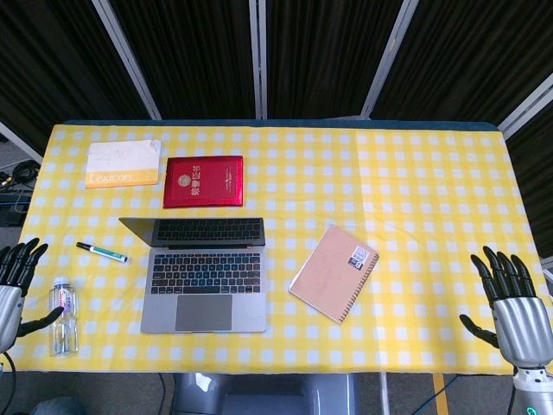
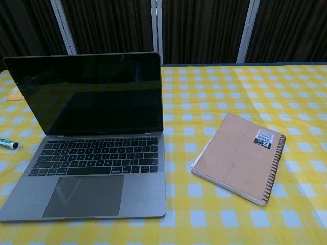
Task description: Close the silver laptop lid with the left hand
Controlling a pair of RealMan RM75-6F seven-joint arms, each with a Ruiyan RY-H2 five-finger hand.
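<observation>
The silver laptop (image 1: 204,275) sits open on the worktop (image 1: 415,190), left of centre and near the front edge, on a yellow and white checked cloth. Its lid (image 2: 84,92) stands upright with a dark screen, and the keyboard and trackpad are bare.

The left hand (image 1: 15,281) is at the far left edge of the worktop, fingers spread apart and holding nothing, well apart from the laptop. Between it and the laptop stand a small clear bottle (image 1: 62,316), just beside the hand, and a marker pen (image 1: 101,252) with a green band lying flat a little further back. The right hand (image 1: 510,303) is at the front right corner, fingers also spread and empty.

Behind the laptop lid lies a red booklet (image 1: 204,181), close to the lid's back. To the left of that booklet is a white and yellow book (image 1: 123,163) marked "Lexicon". To the right of the laptop, near but not touching it, lies a brown spiral notebook (image 1: 334,272), turned at an angle with its wire binding on the right side.
</observation>
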